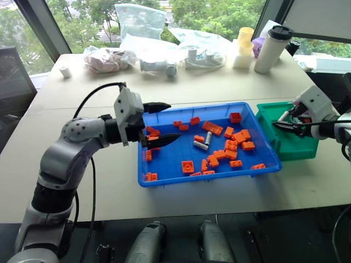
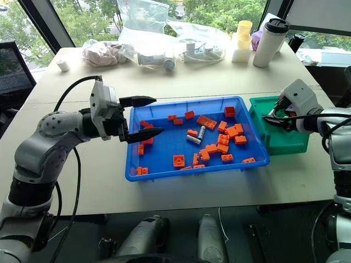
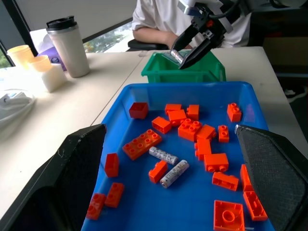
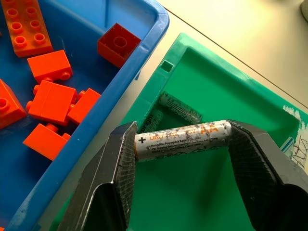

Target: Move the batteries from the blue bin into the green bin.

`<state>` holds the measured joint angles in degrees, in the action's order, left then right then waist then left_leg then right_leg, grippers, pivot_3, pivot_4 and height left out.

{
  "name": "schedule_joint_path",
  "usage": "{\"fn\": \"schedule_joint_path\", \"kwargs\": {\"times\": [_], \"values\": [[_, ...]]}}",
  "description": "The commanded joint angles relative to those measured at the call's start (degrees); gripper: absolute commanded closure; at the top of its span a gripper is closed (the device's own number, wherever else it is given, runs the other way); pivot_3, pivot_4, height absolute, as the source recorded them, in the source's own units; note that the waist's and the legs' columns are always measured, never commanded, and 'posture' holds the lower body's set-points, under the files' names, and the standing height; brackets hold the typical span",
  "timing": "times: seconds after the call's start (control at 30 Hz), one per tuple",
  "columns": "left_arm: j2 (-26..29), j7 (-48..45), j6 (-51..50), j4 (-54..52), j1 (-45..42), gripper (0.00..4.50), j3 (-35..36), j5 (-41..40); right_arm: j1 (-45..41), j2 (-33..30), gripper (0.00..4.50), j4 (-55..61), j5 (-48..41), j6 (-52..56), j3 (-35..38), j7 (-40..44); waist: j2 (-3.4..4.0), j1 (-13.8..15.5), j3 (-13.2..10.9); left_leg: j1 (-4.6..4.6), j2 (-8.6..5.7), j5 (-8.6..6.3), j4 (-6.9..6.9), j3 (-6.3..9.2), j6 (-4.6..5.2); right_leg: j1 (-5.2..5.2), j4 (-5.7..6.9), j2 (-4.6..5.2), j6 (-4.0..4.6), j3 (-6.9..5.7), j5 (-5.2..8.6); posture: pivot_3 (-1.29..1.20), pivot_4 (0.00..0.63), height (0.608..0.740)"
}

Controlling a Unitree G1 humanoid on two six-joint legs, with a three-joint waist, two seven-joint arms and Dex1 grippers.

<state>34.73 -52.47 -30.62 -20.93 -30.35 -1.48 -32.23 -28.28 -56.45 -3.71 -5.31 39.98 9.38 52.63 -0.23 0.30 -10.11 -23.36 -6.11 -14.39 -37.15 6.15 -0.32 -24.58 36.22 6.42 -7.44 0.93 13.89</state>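
From the head, the left tool [image 1: 164, 121] gapes wide over the blue bin [image 1: 164, 181], where two batteries [image 1: 203, 142] lie among orange bricks [image 1: 238, 139]. The right wrist catches more: the right tool [image 4: 180, 144] pinches one battery [image 4: 183, 138] end to end above the green bin [image 4: 250, 91], with what look like two more on its floor.

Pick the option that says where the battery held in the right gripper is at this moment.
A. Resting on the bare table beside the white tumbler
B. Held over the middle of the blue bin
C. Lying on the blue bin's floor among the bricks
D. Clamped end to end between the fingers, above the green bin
D: the right wrist view shows the battery gripped end to end in the right gripper, with the green bin beneath it.
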Motion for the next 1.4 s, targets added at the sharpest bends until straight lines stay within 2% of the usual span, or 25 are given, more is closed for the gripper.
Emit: {"fn": "schedule_joint_path", "kwargs": {"times": [0.03,0.13,0.23,0.33,0.5,0.67,0.8,1.37,1.4], "values": [[0.6,-0.7,0.9,-0.4,-1.1,0.0,0.5,0.0,-0.5,-1.9,1.22,-1.6,0.0,-1.8,1.5,-1.3,0.0,0.1,0.0,0.0,-0.01,0.0,-0.01,0.0,0.0,0.0,0.0,0.0,0.0,0.0,0.0,0.0,0.15,0.74],[0.5,-0.5,0.9,-0.7,-0.4,0.0,0.6,0.2,-1.6,-2.2,0.05,-2.2,-0.7,-2.2,1.6,-1.5,0.0,0.2,0.0,0.0,-0.02,0.0,-0.01,-0.01,0.0,0.0,0.0,0.01,0.0,0.0,0.0,0.0,0.15,0.74],[0.6,-0.4,1.2,-0.8,0.0,0.0,0.6,0.7,-3.7,-1.8,0.05,-2.2,-2.0,-2.4,2.1,-1.9,0.0,0.1,0.0,0.0,-0.02,0.0,-0.02,-0.01,0.0,0.01,0.0,0.0,0.0,0.0,0.0,0.0,0.15,0.74],[0.7,-0.3,1.3,-0.8,0.3,0.0,0.8,0.8,-7.2,0.0,0.05,-0.1,-6.8,1.9,3.2,-1.1,0.0,-0.1,0.0,0.0,0.0,0.0,-0.01,-0.01,0.0,0.0,0.0,-0.01,0.0,0.01,0.0,0.0,0.15,0.74],[1.5,0.4,1.4,-0.2,0.5,0.0,2.1,1.1,-8.7,5.9,0.05,13.9,-16.2,7.9,-3.4,3.7,0.0,-0.2,0.0,0.0,0.05,0.0,0.0,0.02,0.01,0.0,0.0,-0.04,0.0,0.0,0.0,0.0,0.15,0.74],[2.2,0.9,1.0,-1.0,0.8,0.0,2.7,1.0,-6.0,9.8,0.05,14.8,-13.4,6.3,-14.7,4.0,-0.04,0.5,0.0,-0.01,-0.01,0.0,-0.06,0.05,0.01,0.03,-0.01,0.0,0.0,-0.03,0.0,0.0,0.15,0.74],[2.8,1.6,0.5,-2.0,1.6,0.0,3.1,0.8,-5.3,11.3,0.05,14.5,-12.2,4.8,-18.9,3.7,-0.04,0.4,0.0,-0.06,-0.1,-0.02,-0.12,0.06,0.03,0.03,-0.01,0.06,0.0,-0.03,0.0,0.0,0.15,0.74],[3.7,4.7,-0.4,-5.2,4.3,0.0,3.4,0.8,-7.5,17.7,0.05,8.2,-7.7,2.9,-27.5,3.6,-0.04,0.2,0.0,-0.03,-0.04,-0.01,-0.08,0.07,0.02,0.0,0.0,0.01,0.0,-0.02,0.0,0.0,0.15,0.74],[3.7,4.8,-0.3,-5.2,4.4,0.0,3.4,0.8,-7.6,17.9,0.28,7.6,-7.2,2.9,-27.8,3.4,-0.04,0.2,0.0,-0.03,-0.04,-0.01,-0.08,0.07,0.02,0.0,0.0,0.01,0.0,-0.02,0.0,0.0,0.15,0.74]]}}
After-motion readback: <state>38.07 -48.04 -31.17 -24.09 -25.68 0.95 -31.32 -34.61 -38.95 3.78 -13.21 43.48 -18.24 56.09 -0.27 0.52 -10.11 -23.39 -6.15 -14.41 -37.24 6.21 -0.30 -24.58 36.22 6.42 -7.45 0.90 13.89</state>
